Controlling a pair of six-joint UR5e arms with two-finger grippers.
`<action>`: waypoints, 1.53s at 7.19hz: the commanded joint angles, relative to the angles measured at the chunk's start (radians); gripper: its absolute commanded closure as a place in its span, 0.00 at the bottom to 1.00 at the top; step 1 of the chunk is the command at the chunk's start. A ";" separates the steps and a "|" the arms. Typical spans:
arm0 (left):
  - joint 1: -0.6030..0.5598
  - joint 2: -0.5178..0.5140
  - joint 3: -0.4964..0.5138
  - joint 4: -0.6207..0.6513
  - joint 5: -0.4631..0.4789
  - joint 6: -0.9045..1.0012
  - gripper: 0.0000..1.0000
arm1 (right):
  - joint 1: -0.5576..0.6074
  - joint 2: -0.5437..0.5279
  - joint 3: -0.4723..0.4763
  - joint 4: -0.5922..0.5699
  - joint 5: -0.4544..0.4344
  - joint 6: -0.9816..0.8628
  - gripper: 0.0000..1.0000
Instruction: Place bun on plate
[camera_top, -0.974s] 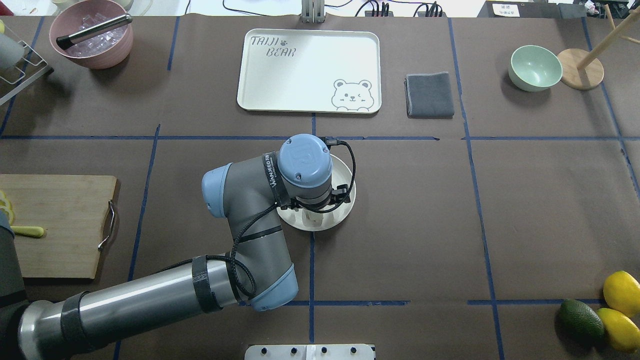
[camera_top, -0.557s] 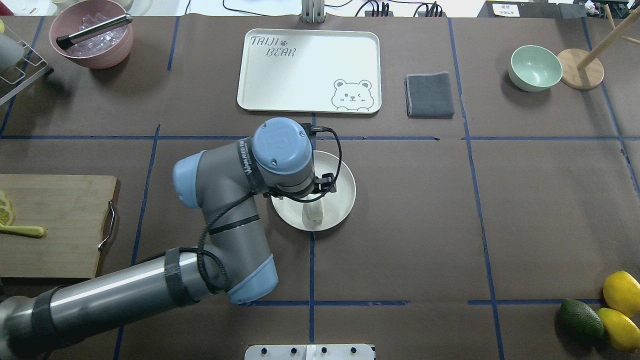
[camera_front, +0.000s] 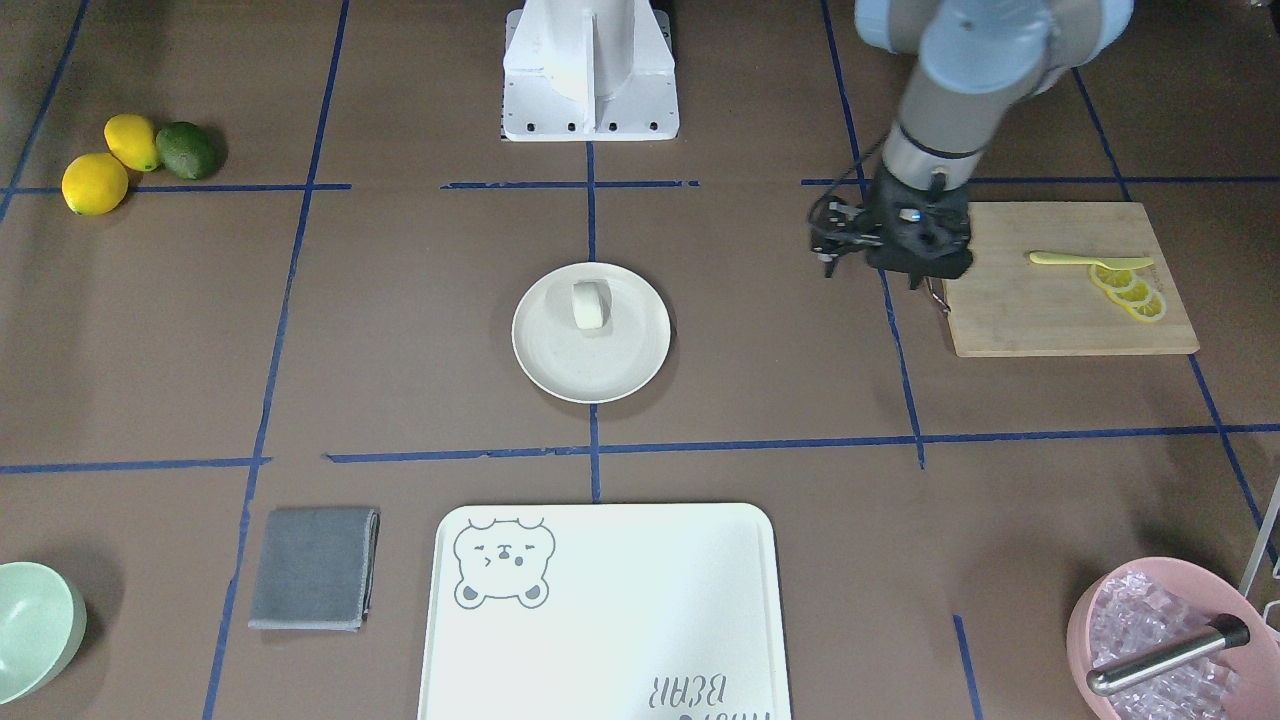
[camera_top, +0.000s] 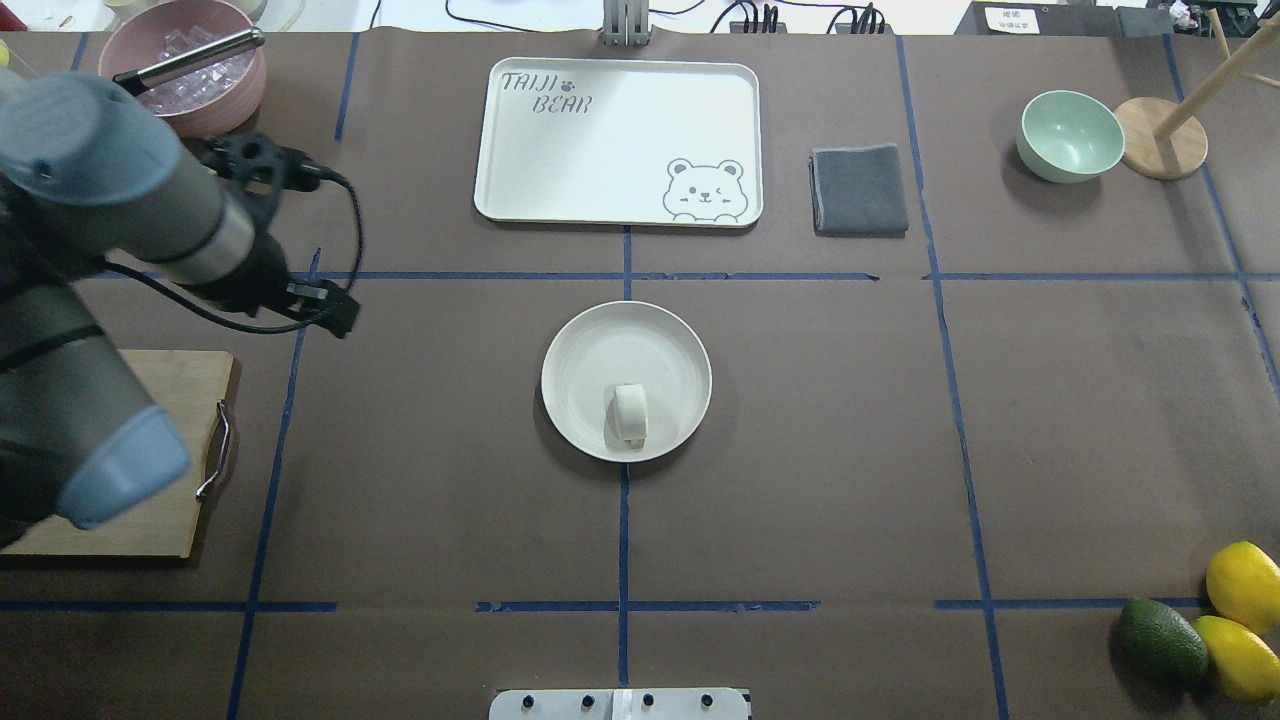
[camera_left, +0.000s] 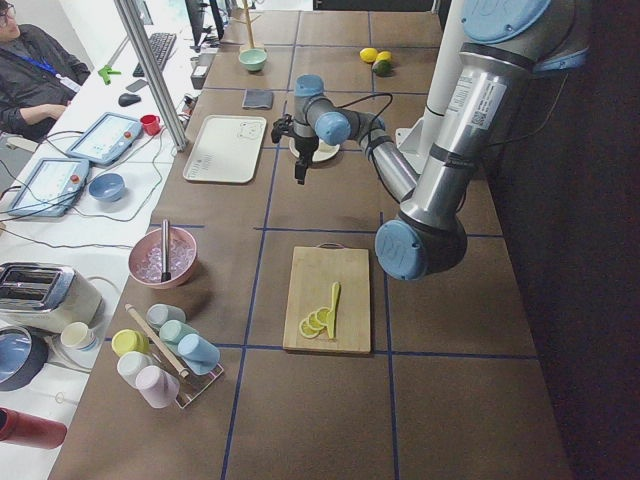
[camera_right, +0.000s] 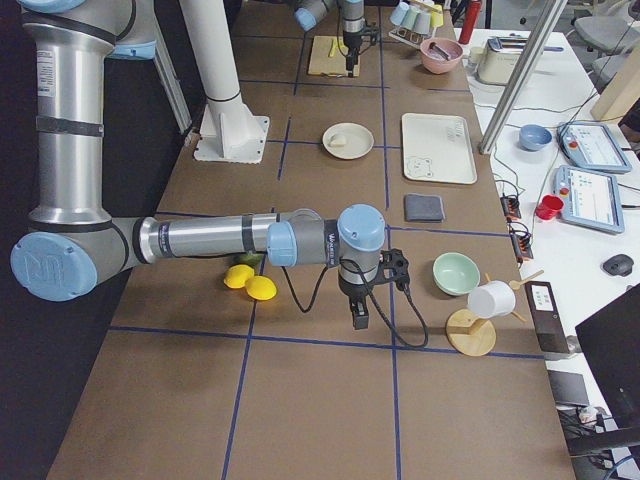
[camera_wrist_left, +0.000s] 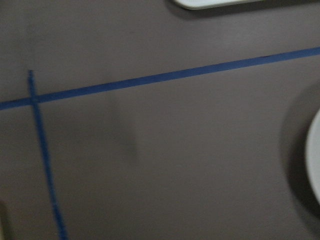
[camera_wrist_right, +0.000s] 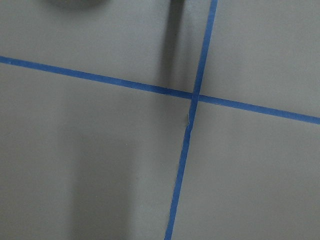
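Observation:
The bun (camera_top: 630, 415) is a small white lump lying on its side on the near half of the round cream plate (camera_top: 680, 345) at the table's middle; it also shows in the front view as the bun (camera_front: 589, 304) on the plate (camera_front: 600, 370). Nothing touches it. My left gripper (camera_top: 335, 315) hangs above the bare table far to the plate's left, near the cutting board's corner (camera_front: 965, 300); its fingers are apart. My right gripper (camera_right: 360, 320) shows only in the right side view, low over the table near the lemons, and is open.
A bear-printed tray (camera_top: 615, 140), a folded grey cloth (camera_top: 860, 190), a mint bowl (camera_top: 1070, 135) and a wooden stand (camera_top: 1160, 140) line the far side. A pink bowl of ice (camera_top: 240, 100) stands far left. Lemon slices (camera_front: 1128, 290) lie on the board. Lemons and an avocado (camera_top: 1160, 640) sit near right.
My left arm has pulled away from over the plate and swung far to the left. The bun stays behind on the plate, now in full view.

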 joint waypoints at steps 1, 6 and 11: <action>-0.296 0.205 -0.006 0.002 -0.146 0.400 0.00 | -0.001 0.000 0.001 0.000 0.000 0.000 0.00; -0.668 0.336 0.273 -0.013 -0.341 0.765 0.00 | 0.001 -0.002 -0.004 0.000 -0.002 -0.002 0.00; -0.720 0.330 0.291 -0.015 -0.336 0.802 0.00 | 0.001 -0.006 -0.002 0.000 -0.002 0.000 0.00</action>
